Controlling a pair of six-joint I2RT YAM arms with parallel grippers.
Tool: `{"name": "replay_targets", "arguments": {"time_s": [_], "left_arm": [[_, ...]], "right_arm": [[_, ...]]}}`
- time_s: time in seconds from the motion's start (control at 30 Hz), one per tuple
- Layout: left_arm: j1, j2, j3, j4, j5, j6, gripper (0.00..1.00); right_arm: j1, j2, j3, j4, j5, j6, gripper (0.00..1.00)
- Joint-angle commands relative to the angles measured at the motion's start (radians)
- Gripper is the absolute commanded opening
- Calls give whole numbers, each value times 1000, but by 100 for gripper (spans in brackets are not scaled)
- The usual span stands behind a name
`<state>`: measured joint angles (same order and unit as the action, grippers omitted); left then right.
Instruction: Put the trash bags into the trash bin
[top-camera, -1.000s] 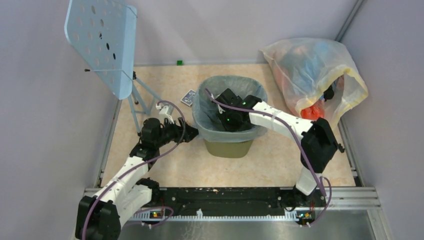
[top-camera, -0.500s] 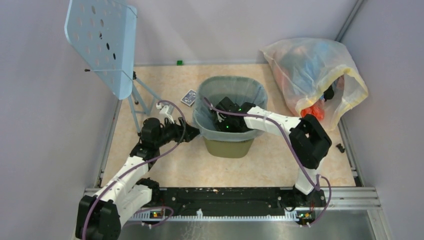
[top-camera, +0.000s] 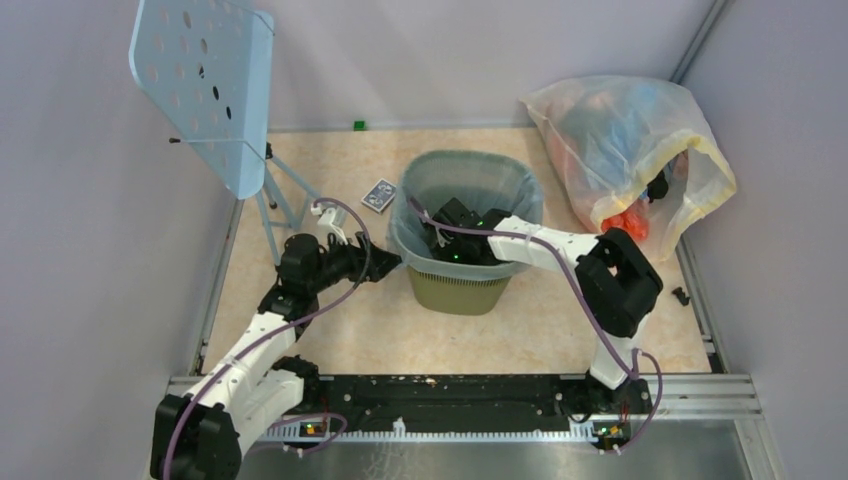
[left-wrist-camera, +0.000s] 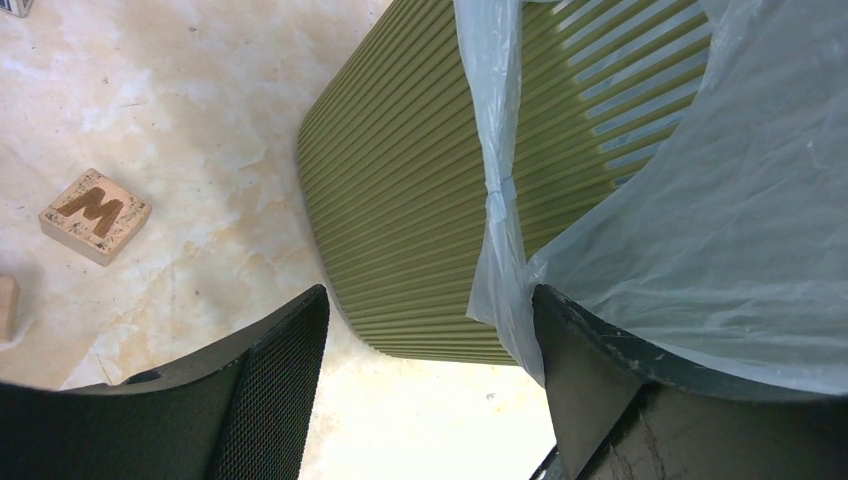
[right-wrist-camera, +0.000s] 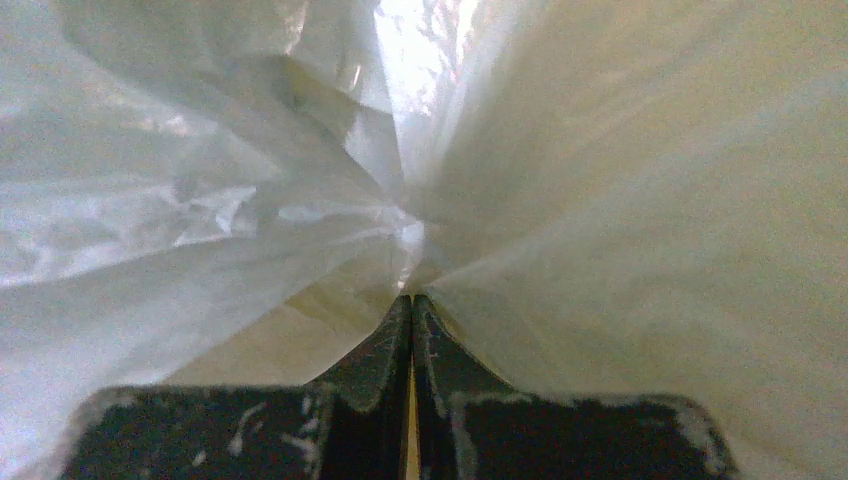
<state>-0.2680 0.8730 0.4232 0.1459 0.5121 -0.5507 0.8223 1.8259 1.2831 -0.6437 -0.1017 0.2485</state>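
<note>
The olive-green trash bin (top-camera: 458, 294) stands mid-floor, lined with the pale blue-grey trash bag (top-camera: 470, 166), whose edge folds over the rim. My right gripper (top-camera: 441, 233) reaches down inside the bin. In the right wrist view it (right-wrist-camera: 411, 300) is shut, with the bag's plastic (right-wrist-camera: 250, 200) gathered at its tips. My left gripper (top-camera: 388, 262) is open beside the bin's left wall. In the left wrist view it (left-wrist-camera: 430, 330) faces the ribbed bin side (left-wrist-camera: 420, 200), and the hanging bag edge (left-wrist-camera: 740, 220) drapes against the right finger (left-wrist-camera: 590, 370).
A big clear-yellowish sack (top-camera: 630, 150) of coloured items lies back right. A pale blue perforated stand (top-camera: 205, 80) on thin legs stands back left. A small patterned card box (top-camera: 377, 195) lies left of the bin. A wooden M block (left-wrist-camera: 95, 215) lies on the floor.
My right arm's elbow has swung left and the gripper has gone deeper into the bin. The bag's rim sits wider over the bin. The left arm has barely moved.
</note>
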Motion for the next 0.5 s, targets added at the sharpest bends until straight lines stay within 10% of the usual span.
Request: {"name": "replay_targets", "arguments": {"time_s": [0.0,0.47], "left_arm": [[4,-12,37,-4,1,7,80],[4,-11,42,-17,-4,13,80]], "right_arm": [[-6,-101,60,-52,54,6,0],[3,-274,227,-149,89,34,4]]}}
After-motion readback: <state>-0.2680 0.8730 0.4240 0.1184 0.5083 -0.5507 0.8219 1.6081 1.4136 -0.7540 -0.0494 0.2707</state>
